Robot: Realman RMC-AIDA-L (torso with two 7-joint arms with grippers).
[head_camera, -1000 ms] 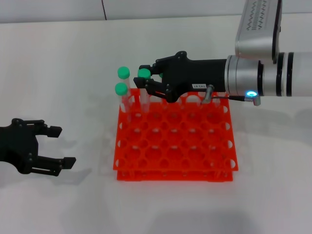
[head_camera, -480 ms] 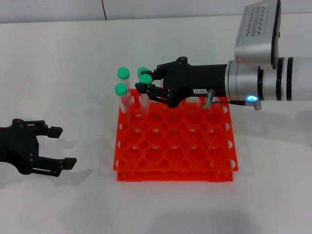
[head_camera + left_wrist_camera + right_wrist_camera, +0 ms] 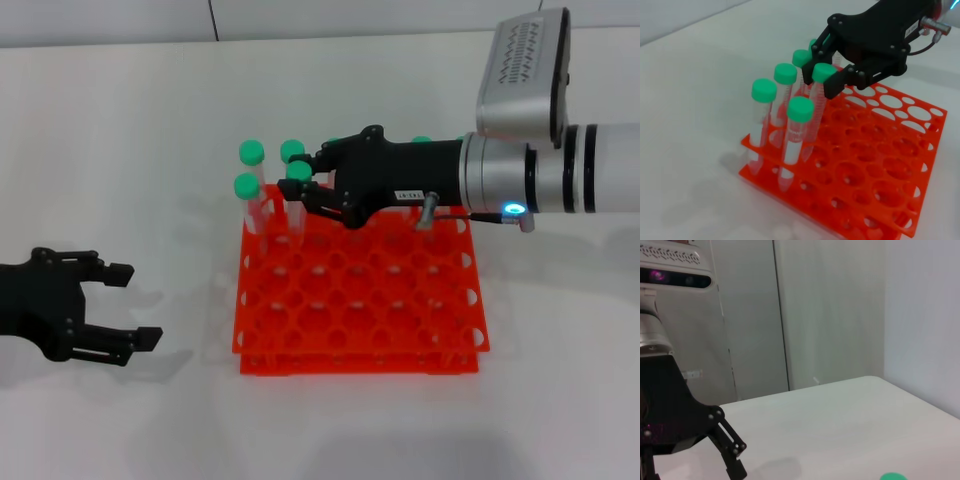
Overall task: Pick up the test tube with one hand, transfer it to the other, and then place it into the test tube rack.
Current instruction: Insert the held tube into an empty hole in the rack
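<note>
Head view: the bright orange-red square plastic test tube rack [image 3: 360, 300] is sitting on the white table [image 3: 120, 150], and the label-bearing black right gripper [image 3: 302, 190] is reaching over its far-left corner, clenched on the slim clear green-capped test tube [image 3: 298, 190], which is standing upright in a rack hole. The unlabelled black left gripper [image 3: 125, 303] is hovering spread and empty above the table, well apart from the rack.

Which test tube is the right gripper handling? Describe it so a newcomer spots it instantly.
Find the orange test tube rack and go to its far-left corner, where green-capped tubes stand. The test tube is the only one pinched between the fingers of the right gripper.
</note>
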